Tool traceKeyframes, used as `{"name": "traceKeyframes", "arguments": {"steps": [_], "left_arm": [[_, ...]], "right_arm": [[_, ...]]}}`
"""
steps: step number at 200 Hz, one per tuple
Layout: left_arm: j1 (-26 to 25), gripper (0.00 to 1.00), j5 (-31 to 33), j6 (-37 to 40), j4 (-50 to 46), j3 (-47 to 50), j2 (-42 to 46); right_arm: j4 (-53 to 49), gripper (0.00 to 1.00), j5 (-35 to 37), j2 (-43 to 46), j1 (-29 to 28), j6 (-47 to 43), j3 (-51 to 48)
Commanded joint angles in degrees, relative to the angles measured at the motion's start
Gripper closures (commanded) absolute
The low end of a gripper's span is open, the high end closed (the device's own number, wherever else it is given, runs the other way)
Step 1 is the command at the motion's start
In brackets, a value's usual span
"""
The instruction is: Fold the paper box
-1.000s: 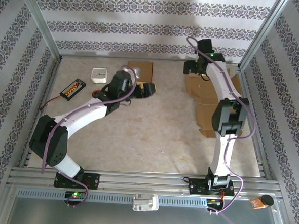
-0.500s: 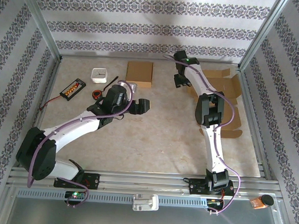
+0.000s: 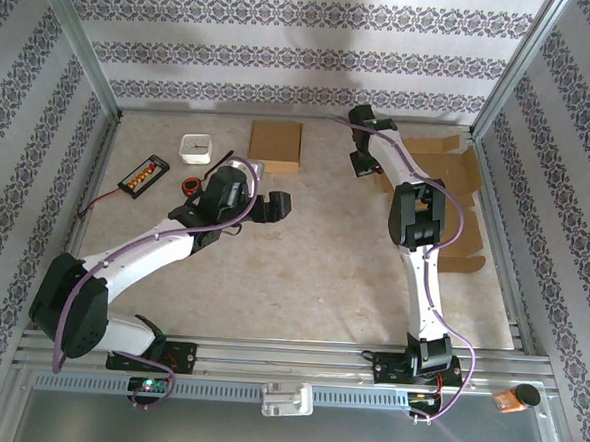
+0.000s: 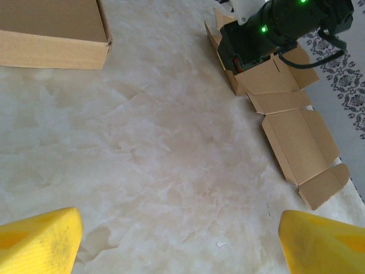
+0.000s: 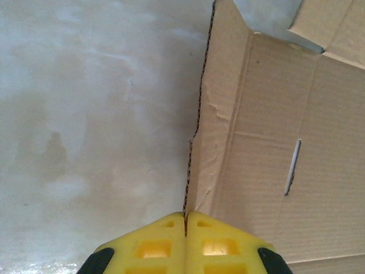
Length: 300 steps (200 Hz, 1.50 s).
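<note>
Presently the right claw (image 5: 185, 220) is pressed shut on the left edge of the unfolded paper box (image 5: 274, 142), which is laid flat at the far right of the bench (image 3: 312, 272). The left claw (image 4: 179, 242) is held wide open over bare bench near the middle, with nothing gripped. A folded box (image 3: 277, 145) is set at the far edge, well apart.

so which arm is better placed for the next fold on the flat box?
Right. The right gripper is shut on the edge of the flat box, so it can probably lift that panel. The left gripper hangs open over the table, apart from it.
</note>
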State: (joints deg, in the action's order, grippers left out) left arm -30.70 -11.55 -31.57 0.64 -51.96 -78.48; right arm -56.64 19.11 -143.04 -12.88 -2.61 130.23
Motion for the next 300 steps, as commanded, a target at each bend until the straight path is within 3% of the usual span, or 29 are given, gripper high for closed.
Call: {"name": "traceKeyframes", "arguments": {"steps": [1,34,74,115,133,148,162,172,182,216,231,254,273,300], "left_arm": [[1.7,0.11,0.0,-4.1,0.3,0.3,0.8],[4.4,0.12,0.1,-10.3,0.9,1.0,0.3],[7.7,0.12,1.5,-13.8,1.3,3.9,1.6],[10.0,0.12,3.8,-13.0,-2.8,4.3,1.9],[10.4,0.12,4.7,-14.2,-5.5,4.8,2.7],[10.4,0.12,5.8,-15.2,-7.3,6.2,3.5],[10.5,0.12,6.2,-15.8,-8.1,7.6,3.7],[10.5,0.13,5.1,-16.0,-7.7,8.5,3.4],[10.5,0.13,3.2,-16.7,-6.6,9.2,2.9],[10.4,0.17,-0.7,-19.9,-2.2,10.4,-1.6],[10.4,0.19,-2.3,-18.8,-1.2,9.8,-3.8],[10.4,0.20,-4.2,-16.2,-1.1,8.6,-5.9],[10.5,0.19,-4.7,-14.2,-0.8,8.4,-6.4],[10.7,0.17,-6.6,-11.5,-0.5,7.7,-7.4]], "right_arm": [[2.6,1.00,0.4,7.8,-0.6,-0.1,-6.4],[16.3,1.00,-3.6,25.5,-5.5,-1.3,-30.8],[28.1,1.00,-6.5,42.1,-18.6,-5.7,-57.4],[29.0,1.00,-13.3,44.5,-31.5,2.6,-61.4],[29.4,1.00,-11.8,43.7,-36.8,5.8,-61.3],[27.9,0.85,-14.6,42.3,-38.1,9.8,-59.2],[26.4,0.71,-18.9,41.5,-37.9,12.5,-55.6],[27.2,0.67,-21.5,42.8,-37.1,12.9,-54.2],[28.9,0.54,-23.4,45.0,-35.4,12.7,-53.8],[34.8,0.09,-29.3,46.9,-20.7,5.6,-53.9],[26.1,0.03,-32.4,40.7,-14.1,-1.1,-46.2],[11.7,0.02,-27.7,27.2,-7.4,-5.3,-29.3],[8.9,0.02,-27.4,19.7,-4.1,-6.7,-21.9],[3.8,0.06,-32.7,12.5,-2.1,-8.9,-13.9]]}}
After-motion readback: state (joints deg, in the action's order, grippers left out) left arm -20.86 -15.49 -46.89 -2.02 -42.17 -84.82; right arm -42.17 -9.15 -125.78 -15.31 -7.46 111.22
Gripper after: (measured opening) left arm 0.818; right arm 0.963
